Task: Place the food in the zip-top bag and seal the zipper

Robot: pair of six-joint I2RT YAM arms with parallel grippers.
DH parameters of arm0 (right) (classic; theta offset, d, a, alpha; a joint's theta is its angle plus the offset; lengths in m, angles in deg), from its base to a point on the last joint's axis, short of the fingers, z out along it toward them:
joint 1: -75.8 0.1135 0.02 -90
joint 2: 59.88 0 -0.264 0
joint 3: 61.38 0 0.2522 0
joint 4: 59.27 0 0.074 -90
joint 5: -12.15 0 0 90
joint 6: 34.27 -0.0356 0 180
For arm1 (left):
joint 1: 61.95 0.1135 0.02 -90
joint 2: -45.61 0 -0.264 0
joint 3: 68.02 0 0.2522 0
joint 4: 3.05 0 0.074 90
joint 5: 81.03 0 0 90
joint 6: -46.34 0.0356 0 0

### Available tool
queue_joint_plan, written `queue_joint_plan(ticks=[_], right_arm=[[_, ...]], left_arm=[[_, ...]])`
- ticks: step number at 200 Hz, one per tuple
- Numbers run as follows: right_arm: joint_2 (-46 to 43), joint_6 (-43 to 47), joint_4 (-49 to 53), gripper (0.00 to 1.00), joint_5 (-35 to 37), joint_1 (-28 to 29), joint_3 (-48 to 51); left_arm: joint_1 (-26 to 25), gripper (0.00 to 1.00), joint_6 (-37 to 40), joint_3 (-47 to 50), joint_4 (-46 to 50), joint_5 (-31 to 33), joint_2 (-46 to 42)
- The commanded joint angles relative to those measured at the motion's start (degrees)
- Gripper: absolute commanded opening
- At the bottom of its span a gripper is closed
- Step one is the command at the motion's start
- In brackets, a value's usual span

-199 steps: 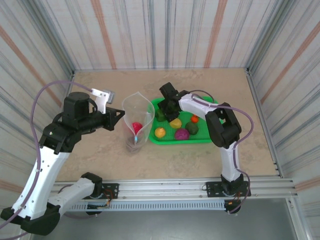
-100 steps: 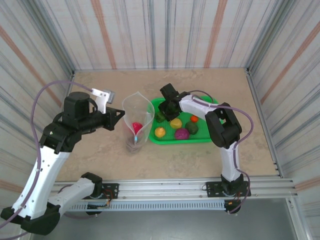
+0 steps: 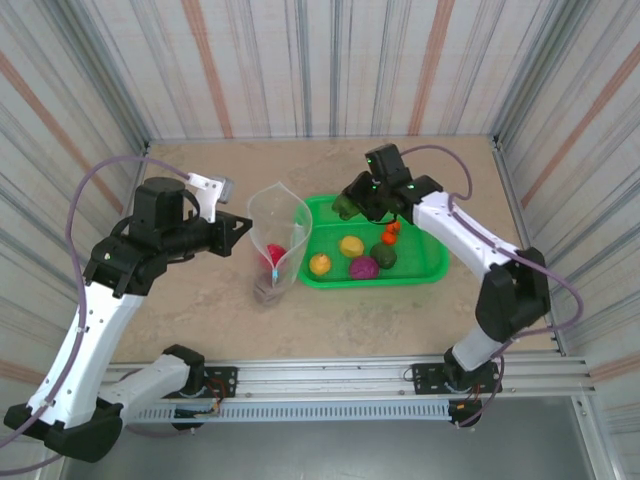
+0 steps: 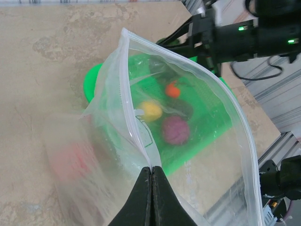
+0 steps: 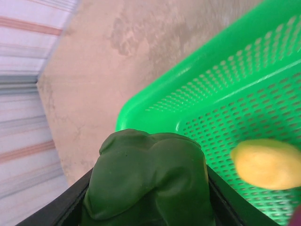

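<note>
My left gripper [image 3: 243,228] [image 4: 151,169] is shut on the rim of the clear zip-top bag [image 3: 283,232] [image 4: 211,141] and holds it upright, mouth open. The zipper [image 4: 126,89] runs along that open edge. A pink-red piece of food [image 3: 274,255] lies inside the bag. My right gripper [image 3: 350,205] [image 5: 148,200] is shut on a dark green piece [image 5: 148,181], lifted above the basket's back left corner. In the green mesh basket [image 3: 425,270] [image 5: 221,89] lie two yellow pieces [image 3: 351,245] [image 3: 320,264], a purple one [image 3: 363,267], a dark green one [image 3: 384,257] and two orange ones [image 3: 390,232].
The basket stands right of the bag on the beige table [image 3: 200,300]. Striped walls close in the back and both sides. A metal rail [image 3: 330,375] runs along the near edge.
My right gripper closed on the dark green piece at the basket's left end and lifted it up and back. The left gripper and the bag stayed put.
</note>
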Motion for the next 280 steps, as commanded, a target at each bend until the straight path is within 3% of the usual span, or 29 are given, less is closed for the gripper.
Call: queue_joint_plan(ticks=[1,32,72,109,135,188,225,280], right_arm=[[-7.1,15.6,4.5,0.29,2.9,-0.3,-0.2],[-11.8,25.4,13.6,0.28,1.8,-0.3,-8.1],[-14.3,28.8,17.5,0.28,-7.1,2.8,-16.7],[-7.4,31.4,24.4,0.29,-5.3,12.9,-28.3],[-1.0,31.5,29.2,0.27,-6.5,16.1,-35.5],[6.4,34.1,37.0,0.26,-2.3,21.2,-36.8],[10.2,31.8,36.7,0.24,-1.5,22.5,-34.5],[16.5,16.9,31.9,0.24,0.1,23.4,-34.1]], left_arm=[[-0.3,0.0,-1.6,-1.7,-0.2,-2.3,0.8],[-0.3,0.0,-3.8,-2.1,-2.2,-5.1,1.8],[-0.3,0.0,-7.3,-1.3,-6.7,-8.9,2.7],[-0.5,0.0,-9.7,-0.3,-9.5,-11.0,3.5],[-0.9,0.0,-10.6,-0.3,-10.1,-11.2,3.7],[-1.2,0.0,-10.3,-0.1,-9.7,-10.1,3.3],[-1.2,0.0,-8.9,-1.0,-8.8,-8.5,3.3],[-1.4,0.0,-8.0,-3.1,-7.6,-11.0,6.9]])
